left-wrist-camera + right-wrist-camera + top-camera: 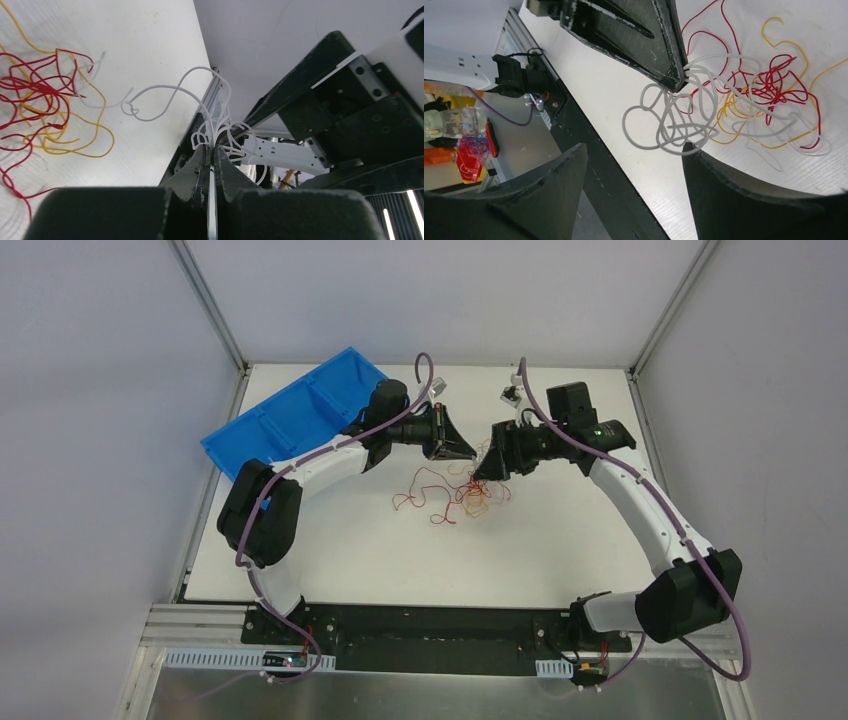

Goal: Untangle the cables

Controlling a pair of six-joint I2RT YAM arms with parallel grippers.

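Note:
A tangle of thin red, orange-yellow and white cables (pixel 455 495) lies mid-table. My left gripper (pixel 462 452) hangs well above its far side, shut on a bunch of white cables (pixel 165 95) that loop out from its tips (pixel 212 148). The red cables (pixel 35 90) and orange-yellow cables (pixel 75 145) lie on the table behind them. My right gripper (pixel 488 470) faces the left one, open and empty. In the right wrist view its fingertips (pixel 689 149) straddle the white loops (pixel 674 122) that hang from the left gripper (pixel 649 40). Red cables (pixel 769 85) lie beyond.
A blue divided bin (pixel 290 415) stands at the table's back left. A small white part (pixel 510 395) sits on my right arm. The table's dark near edge (pixel 589 145) runs under the right gripper, with clutter (pixel 471 155) off the table beyond it.

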